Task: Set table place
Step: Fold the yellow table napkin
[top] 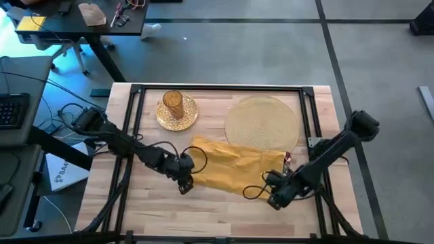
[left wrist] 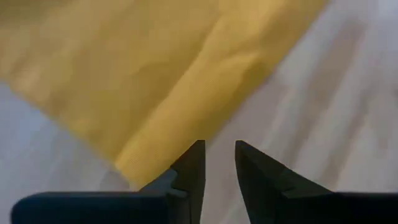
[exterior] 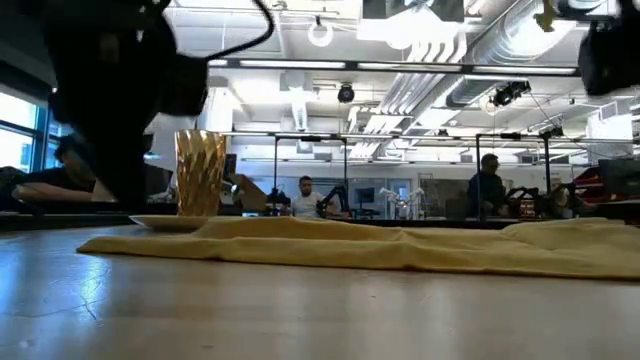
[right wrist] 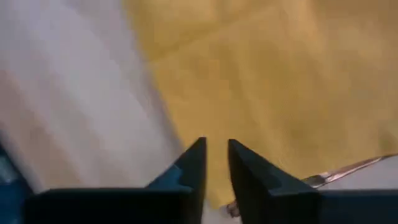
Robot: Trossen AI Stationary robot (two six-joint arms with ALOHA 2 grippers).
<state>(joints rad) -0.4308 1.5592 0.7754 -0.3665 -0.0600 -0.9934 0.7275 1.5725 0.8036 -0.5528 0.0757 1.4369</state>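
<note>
Table (top: 224,210) fills the high view's middle. Napkin (top: 230,166) lies crumpled across centre; placemat (top: 262,122) bare at upper right; plate (top: 178,115) with glass (top: 173,103) on it at upper left. Cutlery (right wrist: 348,169) peeks out by the napkin's right edge. Left tool (top: 184,184) at the napkin's lower-left corner, right tool (top: 277,198) at its lower-right; each shows fingers nearly pressed together, nothing pinched. Likely step: straighten the napkin. Grip both corners low, pull evenly apart, avoid dragging the cutlery.
</note>
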